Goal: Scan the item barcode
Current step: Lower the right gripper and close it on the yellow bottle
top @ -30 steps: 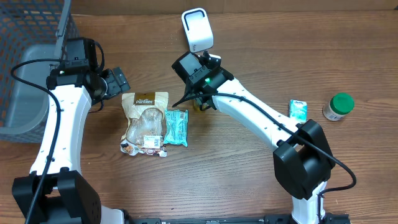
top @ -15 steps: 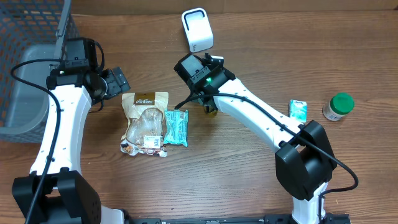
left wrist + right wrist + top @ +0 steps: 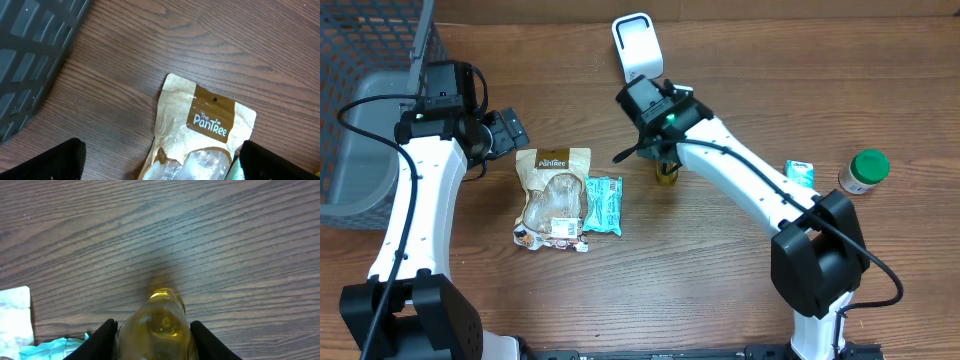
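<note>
**Yellow bottle [image 3: 157, 325] gripped by the right arm, short of the scanner**

The right gripper [image 3: 154, 336] is partly closed on the yellow bottle, one dark finger pressed against each side of it. From the wrist camera the bottle fills the gap between the jaws, its narrow end pointing away over the wood grain. I can't make out any label or barcode on it from here, nor whether it touches the table [image 3: 740, 290]. Seen from above, the bottle sits just under the gripper's tip, a little apart from the white scanner [image 3: 637, 47] at the far edge.

To one side lies a teal packet [image 3: 603, 203], touching a tan pouch [image 3: 210, 120] that reads "The PanTree" in white (the only print I can read). The left gripper [image 3: 515, 130] hangs over the pouch's top end, jaws spread wide and holding nothing. Beyond it is a grey bin [image 3: 360, 150]. Off the other way, well apart from the bottle, stand a small teal carton [image 3: 800, 176] and a green-lidded jar [image 3: 865, 170].
</note>
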`<state>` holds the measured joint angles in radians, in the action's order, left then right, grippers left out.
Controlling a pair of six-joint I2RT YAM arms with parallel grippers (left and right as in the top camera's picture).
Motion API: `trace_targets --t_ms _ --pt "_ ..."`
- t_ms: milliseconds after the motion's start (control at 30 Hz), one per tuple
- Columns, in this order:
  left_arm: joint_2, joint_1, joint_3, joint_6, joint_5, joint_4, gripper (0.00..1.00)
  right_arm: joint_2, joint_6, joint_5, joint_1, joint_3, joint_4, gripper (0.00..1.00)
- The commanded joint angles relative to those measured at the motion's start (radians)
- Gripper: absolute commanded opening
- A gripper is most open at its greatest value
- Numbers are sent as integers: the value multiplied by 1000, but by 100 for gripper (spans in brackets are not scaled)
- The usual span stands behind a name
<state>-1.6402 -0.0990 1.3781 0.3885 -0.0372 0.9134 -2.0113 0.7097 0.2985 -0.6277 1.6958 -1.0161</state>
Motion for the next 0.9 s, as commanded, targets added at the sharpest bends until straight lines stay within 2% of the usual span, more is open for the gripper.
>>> trace_targets --t_ms 0,367,867 --pt "11 1 12 -8 5 -2 99 47 -4 -87 37 7 1 43" --pt "11 1 12 -8 5 -2 100 47 -5 -101 50 7 -40 47" --pt "11 1 12 -8 5 -2 100 47 -5 -102 49 7 -53 67"
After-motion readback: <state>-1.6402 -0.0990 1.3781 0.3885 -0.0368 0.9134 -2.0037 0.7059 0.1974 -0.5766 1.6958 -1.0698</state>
